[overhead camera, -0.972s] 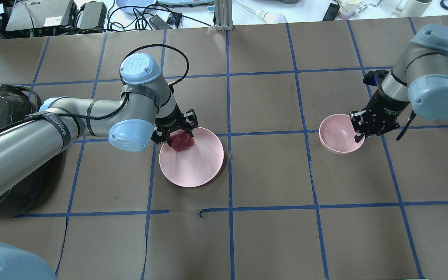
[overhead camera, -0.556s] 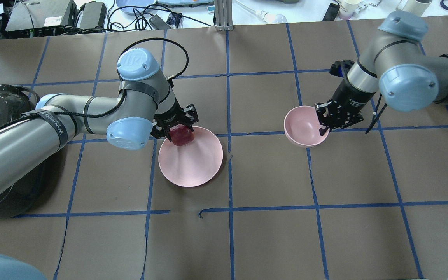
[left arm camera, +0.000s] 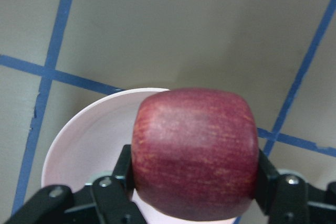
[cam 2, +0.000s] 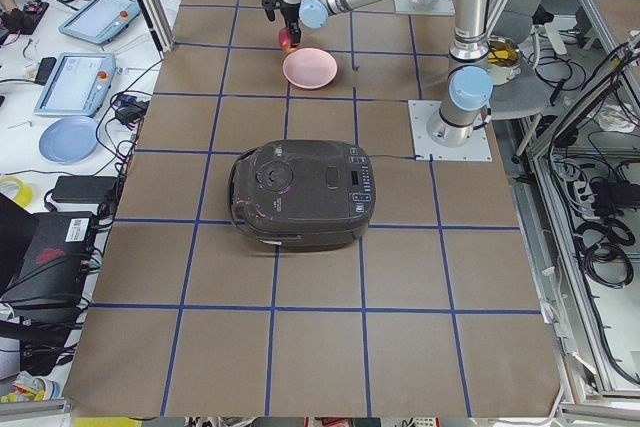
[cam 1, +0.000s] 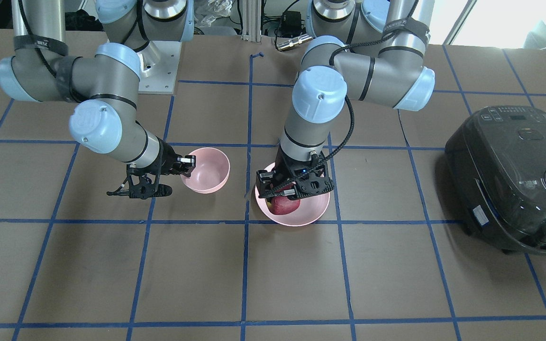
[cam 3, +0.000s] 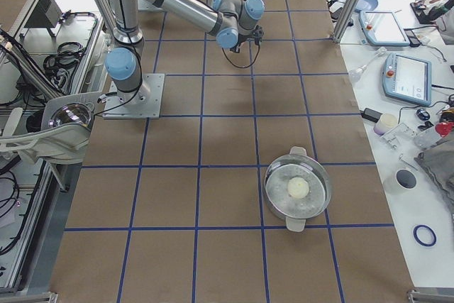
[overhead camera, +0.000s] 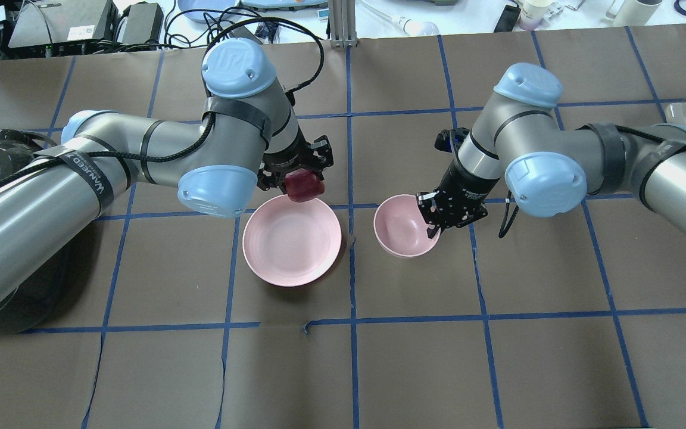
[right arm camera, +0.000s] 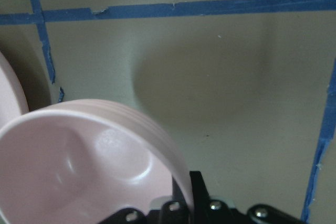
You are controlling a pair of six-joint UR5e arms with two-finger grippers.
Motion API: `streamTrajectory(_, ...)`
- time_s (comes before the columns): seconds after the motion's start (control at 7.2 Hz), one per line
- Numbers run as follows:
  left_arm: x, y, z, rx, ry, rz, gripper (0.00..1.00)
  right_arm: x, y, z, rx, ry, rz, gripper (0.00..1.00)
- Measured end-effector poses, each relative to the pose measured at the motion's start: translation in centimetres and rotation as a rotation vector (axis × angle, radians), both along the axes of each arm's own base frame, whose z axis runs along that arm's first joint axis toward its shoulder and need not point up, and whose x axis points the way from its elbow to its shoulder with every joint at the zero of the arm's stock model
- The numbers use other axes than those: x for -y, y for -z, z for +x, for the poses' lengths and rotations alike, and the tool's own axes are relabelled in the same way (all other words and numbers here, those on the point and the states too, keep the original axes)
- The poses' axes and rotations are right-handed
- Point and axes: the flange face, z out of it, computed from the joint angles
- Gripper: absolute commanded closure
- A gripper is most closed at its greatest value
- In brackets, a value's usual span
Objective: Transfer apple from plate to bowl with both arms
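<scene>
Aloft: apple (left arm camera: 195, 153) in the left gripper (overhead camera: 302, 179), bowl (overhead camera: 398, 231) in the right gripper (overhead camera: 432, 218)

The left claw pinches the dark red apple by its sides. It holds the fruit in the air over the edge of the pale pink plate (overhead camera: 292, 247) farthest from the robot. The right claw is clamped on the rim of the small pink bowl, which hangs tilted. Bowl and plate are near each other without touching, above the brown table (overhead camera: 414, 357) with its blue tape grid.
</scene>
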Motion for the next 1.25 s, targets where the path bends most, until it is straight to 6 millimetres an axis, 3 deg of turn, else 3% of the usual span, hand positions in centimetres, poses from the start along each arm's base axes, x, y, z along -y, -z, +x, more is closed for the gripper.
streamTrajectory(0.14,-0.8,-0.9,-2.1,-0.012,-0.058,0.013,1.00,-0.7,1.1,0.1,-0.005,-0.005,-0.009,0.17)
streamTrajectory(0.28,-1.9,-1.1,-4.3,-0.024,-0.124,0.027,1.00,-0.9,1.5,0.1,-0.008,-0.007,-0.017,0.00)
streamTrajectory(0.69,-4.9,-0.4,-9.4,-0.090,-0.295,0.097,1.00,0.3,0.1,-0.9,-0.045,-0.005,-0.056,0.00)
streamTrajectory(1.11,-6.7,2.3,-13.3,-0.134,-0.371,0.165,1.00,3.9,-4.5,-9.1,-0.223,0.046,-0.023,0.00)
streamTrajectory(1.25,-6.8,3.8,-14.2,-0.133,-0.388,0.177,0.93,4.4,-6.5,-10.9,-0.262,0.057,-0.030,0.00)
